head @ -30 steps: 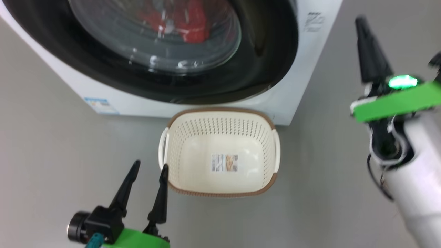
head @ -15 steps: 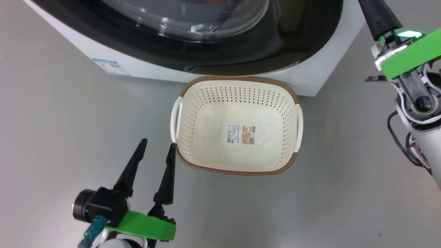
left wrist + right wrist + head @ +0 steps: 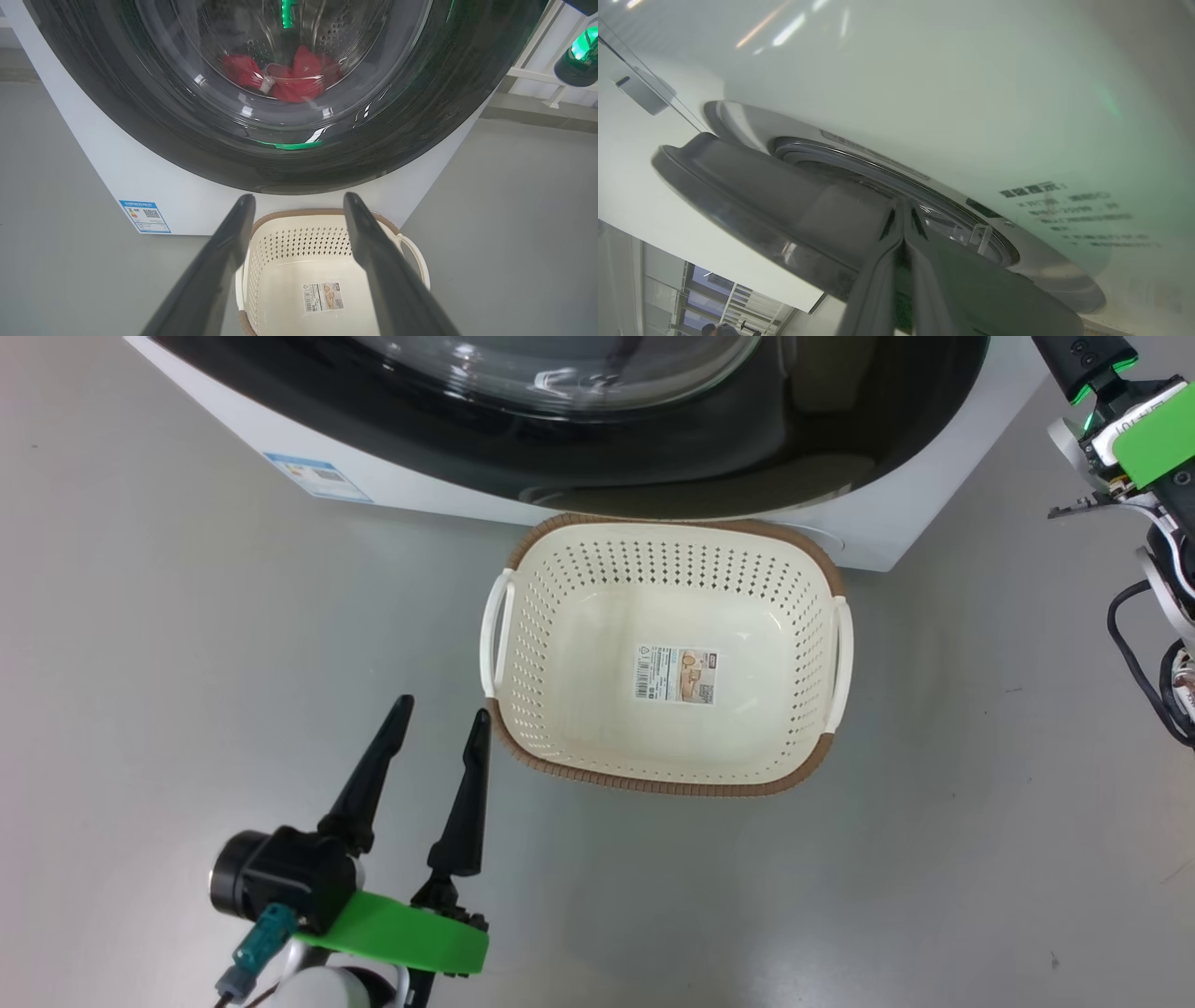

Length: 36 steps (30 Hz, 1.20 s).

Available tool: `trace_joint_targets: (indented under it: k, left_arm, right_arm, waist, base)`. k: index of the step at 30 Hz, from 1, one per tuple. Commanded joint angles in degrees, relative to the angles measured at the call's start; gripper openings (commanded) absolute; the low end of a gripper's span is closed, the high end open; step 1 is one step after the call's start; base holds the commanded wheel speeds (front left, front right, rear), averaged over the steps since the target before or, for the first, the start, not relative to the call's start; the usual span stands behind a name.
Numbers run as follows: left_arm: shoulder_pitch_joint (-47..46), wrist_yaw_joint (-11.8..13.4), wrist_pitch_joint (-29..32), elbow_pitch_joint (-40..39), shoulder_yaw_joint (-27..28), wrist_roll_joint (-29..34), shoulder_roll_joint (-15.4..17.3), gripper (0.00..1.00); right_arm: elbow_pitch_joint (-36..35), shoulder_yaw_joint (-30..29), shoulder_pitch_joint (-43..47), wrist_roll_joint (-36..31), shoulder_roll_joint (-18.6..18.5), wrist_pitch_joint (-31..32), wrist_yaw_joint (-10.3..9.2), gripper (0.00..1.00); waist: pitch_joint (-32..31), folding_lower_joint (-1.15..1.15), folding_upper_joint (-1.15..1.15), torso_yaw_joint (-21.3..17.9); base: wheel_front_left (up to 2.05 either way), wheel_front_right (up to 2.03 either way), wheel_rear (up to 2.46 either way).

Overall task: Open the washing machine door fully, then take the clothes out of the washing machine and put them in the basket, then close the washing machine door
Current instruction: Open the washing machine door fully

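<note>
A: How are the pincers found?

B: The left gripper [image 3: 442, 707] is held released, its fingers [image 3: 373, 770] spread wide over the floor [image 3: 187, 644], just beside the near left corner of the basket [image 3: 672, 787]. The right gripper [image 3: 903, 205] is clenched on nothing. Its fingers are pressed together and its tips are set at the seam between the washing machine door [image 3: 784, 200] and the front of the washing machine [image 3: 924, 70].

A: What is placed around, and what is in the way?

B: The basket is stood on the floor against the machine's lower front edge, under the door's black rim and toward the corner on the robot's right. A paper label [image 3: 677, 674] is stuck to its bottom. A blue sticker [image 3: 317, 476] is fixed low on the machine's front, toward the robot's left. The clothes [image 3: 299, 84] are seen lying in the drum [image 3: 336, 32], shut off behind the door's window.

A: What is hidden or unclear?

B: The door's upper part is cut off in the head view. Whether the right tips touch the door, and whether it is latched or ajar, cannot be told. The printed text [image 3: 1064, 210] on the front is blurred.
</note>
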Motion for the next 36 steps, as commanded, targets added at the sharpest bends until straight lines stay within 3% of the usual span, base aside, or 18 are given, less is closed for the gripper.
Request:
trace_joint_targets:
  k: [1, 11, 36]
  left_arm:
    - [-0.62, 0.41, -0.69, -1.06, 1.63, -0.15, 0.71, 1.0]
    - [-0.35, 0.53, -0.69, -0.52, 1.53, -0.4, 0.71, 1.0]
    - [4.94, 0.82, -0.69, -0.12, 3.17, 0.96, 0.71, 1.0]
  right_arm:
    - [-1.26, 1.07, -0.15, 0.64, 1.24, 1.55, 0.05, 0.0]
    - [-0.37, 1.37, 0.96, 4.03, 2.61, 9.44, 0.05, 0.0]
    - [-5.68, 3.31, 14.59, 2.7, 6.93, 17.92, 0.05, 0.0]
  waist:
    - [-0.12, 0.0, 0.0, 0.05]
    - [-1.74, 0.0, 0.0, 0.17]
    - [-11.61, 0.0, 0.0, -1.02]
  base:
    - [0.0, 0.0, 0.0]
    - [0.0, 0.0, 0.0]
    - [0.0, 0.0, 0.0]
